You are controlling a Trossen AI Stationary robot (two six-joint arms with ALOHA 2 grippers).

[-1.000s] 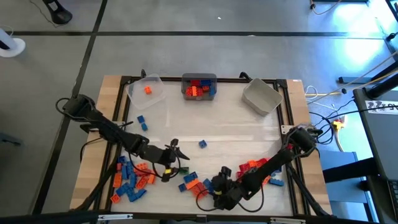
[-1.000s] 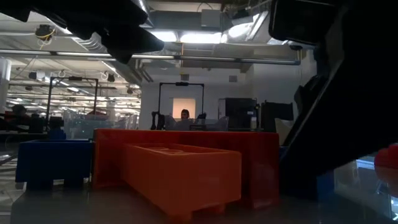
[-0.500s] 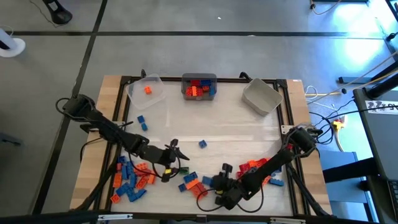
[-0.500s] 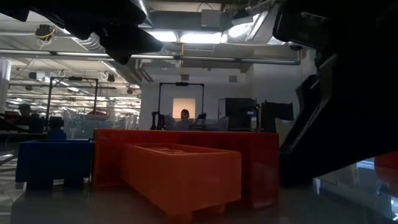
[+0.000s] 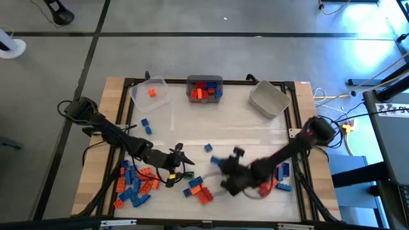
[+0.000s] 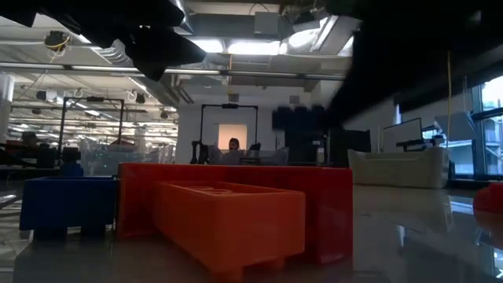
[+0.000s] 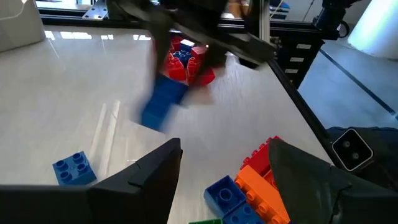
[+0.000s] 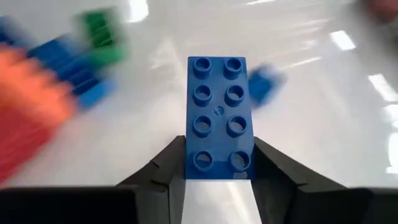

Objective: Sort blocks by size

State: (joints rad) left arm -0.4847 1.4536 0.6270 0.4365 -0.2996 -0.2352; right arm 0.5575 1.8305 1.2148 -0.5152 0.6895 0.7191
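Right wrist view: we see the right gripper (image 8: 217, 171) clenched on a long blue eight-stud brick (image 8: 217, 115), long axis pointing straight ahead; left gripper (image 7: 224, 168) gapes.

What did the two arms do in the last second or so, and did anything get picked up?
The right gripper closed on a long blue block at the near edge, lifted it and swung toward the table's middle. The left gripper stayed open over the pile on its side, unmoved. The three bins at the far edge and the loose blocks look unchanged.
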